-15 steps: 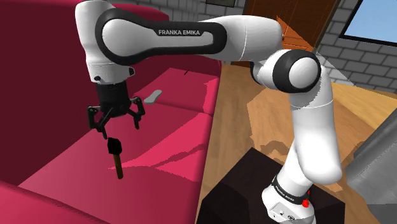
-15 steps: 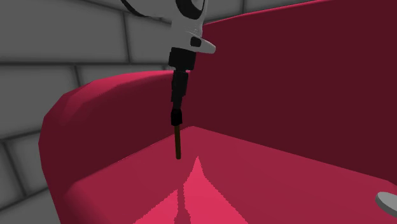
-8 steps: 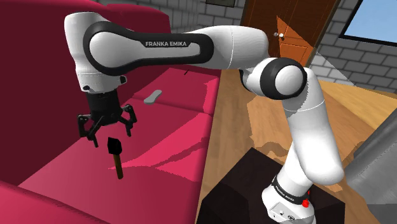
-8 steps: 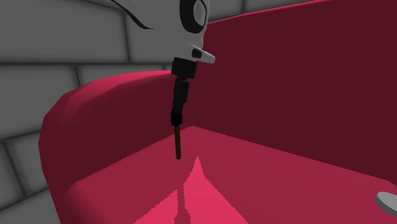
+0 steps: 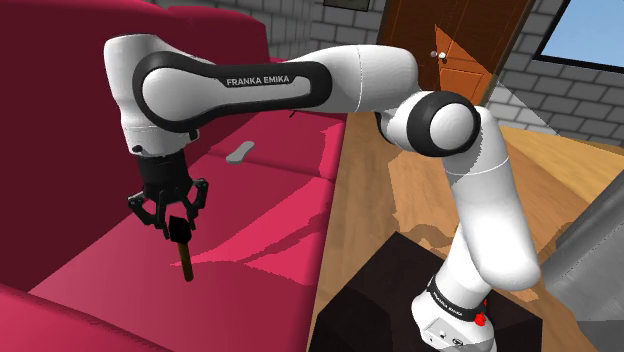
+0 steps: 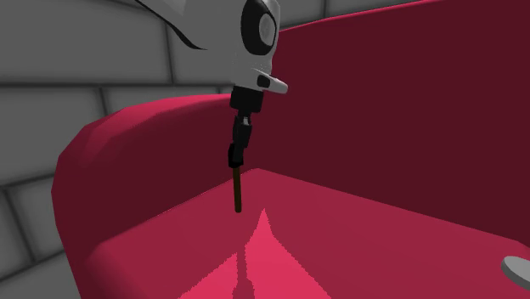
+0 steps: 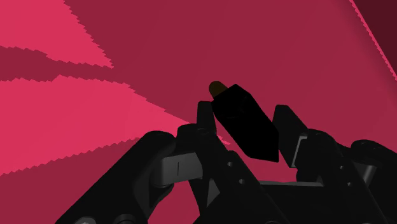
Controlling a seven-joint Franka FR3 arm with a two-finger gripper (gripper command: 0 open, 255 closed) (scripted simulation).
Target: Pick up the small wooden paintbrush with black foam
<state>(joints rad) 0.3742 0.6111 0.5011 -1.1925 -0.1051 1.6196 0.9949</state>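
The small paintbrush stands upright on the red sofa seat, brown handle down and black foam head up. My black gripper has come down over the head, and its fingers are shut on the foam. From the second exterior view the gripper hangs straight down, with the thin brown handle below it reaching the cushion. Seen from the wrist, the black foam wedge lies between the two fingers of the gripper, and the brown handle pokes out beyond it.
A flat grey object lies further back on the seat. The sofa's backrest and rounded armrest rise close around the gripper. A wooden door, wood floor and my dark stand lie at the shoulder view's right.
The gripper moved over the brush and came down onto its foam head. Its fingers, spread wide before, have closed on the foam. The brush has not moved.
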